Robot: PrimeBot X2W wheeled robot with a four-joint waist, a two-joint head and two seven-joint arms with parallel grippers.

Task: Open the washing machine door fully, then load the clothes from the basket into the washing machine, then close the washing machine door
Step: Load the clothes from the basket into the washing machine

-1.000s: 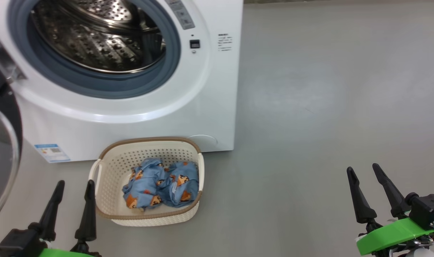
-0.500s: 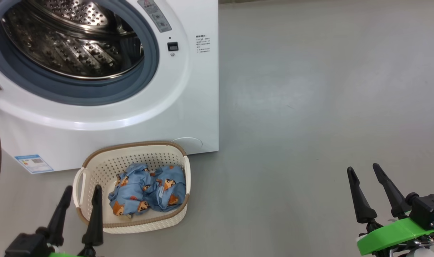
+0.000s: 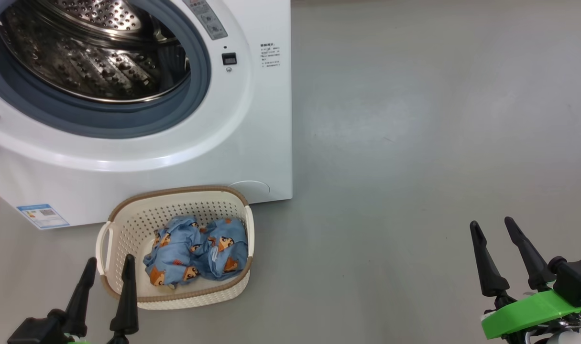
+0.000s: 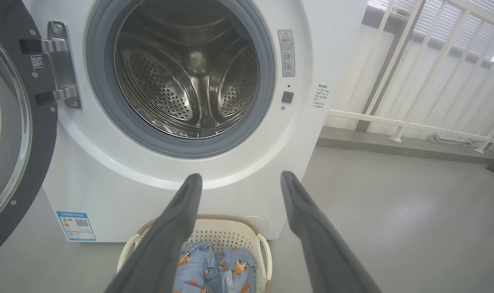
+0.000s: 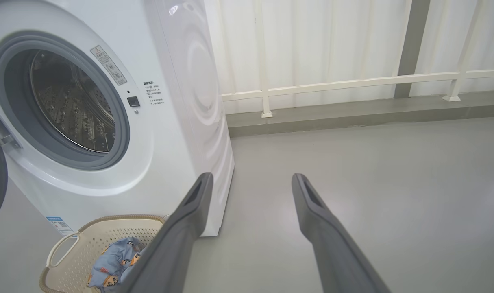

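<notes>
The white washing machine point(image 3: 252, 143) stands open, its steel drum point(image 3: 89, 57) bare inside the grey-blue gasket. Its black-rimmed glass door point(image 4: 15, 134) is swung wide to the left. On the floor before the machine sits the cream basket point(image 3: 127, 229) with the light-blue printed clothes point(image 3: 197, 251) crumpled in it. My left gripper point(image 3: 109, 265) is open just left of the basket's near corner, holding nothing. My right gripper point(image 3: 492, 227) is open far to the right over bare floor. The left wrist view looks at the drum point(image 4: 190, 69) and the basket point(image 4: 263, 252) below.
Grey floor point(image 3: 414, 143) spreads to the right of the machine. A white railing point(image 5: 332, 85) and a low grey kerb point(image 5: 352, 118) run along the back wall. A blue label sticker point(image 3: 41, 216) marks the machine's lower left front.
The head camera has swung right, so machine and basket sit further left in the picture and the door is almost out at the left edge. Both grippers stay open.
</notes>
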